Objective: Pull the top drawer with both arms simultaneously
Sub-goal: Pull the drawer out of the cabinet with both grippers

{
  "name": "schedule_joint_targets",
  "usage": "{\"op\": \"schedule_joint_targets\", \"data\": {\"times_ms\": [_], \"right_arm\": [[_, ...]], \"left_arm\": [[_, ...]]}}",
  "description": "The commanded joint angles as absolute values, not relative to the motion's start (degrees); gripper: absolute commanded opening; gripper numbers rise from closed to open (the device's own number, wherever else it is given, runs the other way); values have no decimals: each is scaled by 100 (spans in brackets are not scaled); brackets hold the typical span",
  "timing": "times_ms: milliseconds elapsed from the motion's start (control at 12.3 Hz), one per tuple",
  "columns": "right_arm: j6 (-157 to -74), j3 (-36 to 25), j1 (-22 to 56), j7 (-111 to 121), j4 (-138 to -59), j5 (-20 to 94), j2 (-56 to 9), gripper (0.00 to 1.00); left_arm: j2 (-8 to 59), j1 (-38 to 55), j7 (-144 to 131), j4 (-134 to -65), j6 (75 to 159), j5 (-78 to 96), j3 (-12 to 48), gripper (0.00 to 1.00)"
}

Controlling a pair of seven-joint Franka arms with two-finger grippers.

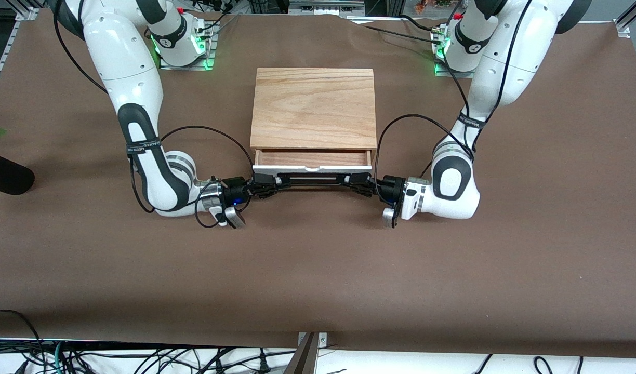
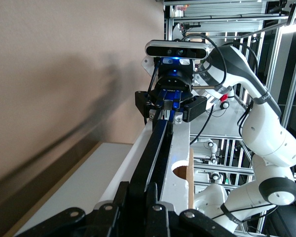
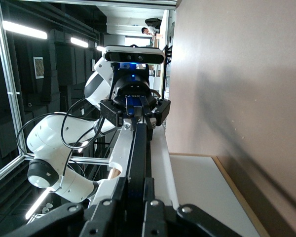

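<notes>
Spanning nearly the whole front view, the desk (image 1: 318, 270) is covered in brown paper and carries everything else. Both arms come next in bulk: the right arm (image 1: 136, 124) reaches down from its base at one end of the desk, and the left arm (image 1: 484, 104) does the same from the other end, each bending inward toward the middle. Between them stands the cabinet (image 1: 314, 106), its light oak-grain slab facing up.

The top drawer (image 1: 313, 162) sits at the cabinet's front, on the side nearer the front camera, and stands partly pulled out, so a strip of its reddish wood bottom shows between the slab's edge and the white front panel. Its long black wire handle (image 1: 313, 179) runs along that panel, just in front of it.

The right tool (image 1: 263, 187) is clamped on the handle's end toward the right arm's side of the desk, and the left tool (image 1: 360, 186) is clamped on the end toward the left arm's side. Each wrist view looks straight along the handle (image 2: 155, 153) to the other arm's tool (image 2: 168, 106), whose fingers close around the bar (image 3: 137, 153).
</notes>
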State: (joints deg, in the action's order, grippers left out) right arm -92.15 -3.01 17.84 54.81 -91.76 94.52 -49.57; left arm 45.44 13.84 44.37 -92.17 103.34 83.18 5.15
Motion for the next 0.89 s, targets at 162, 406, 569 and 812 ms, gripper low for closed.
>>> {"op": "schedule_joint_targets", "data": {"times_ms": [162,406,569,812], "right_arm": [[-9632,-264,1529,5054,-8148,9562,-5440,2],[-9712,-264,1433,4939,-7876,9562,-5598,2],[-9755,-264,1398,4931,-7709,9571,-5695,2],[-9949,-264,1397,4790,-7594,9563,-5722,2]], "left_arm": [[4842,1433,3551,-8333,10160,8429,598,0],[5027,1433,3472,-7999,10239,8437,598,0],[5071,1433,3349,-7858,10309,8446,598,0],[5089,1424,3340,-7857,10318,8455,598,0]]}}
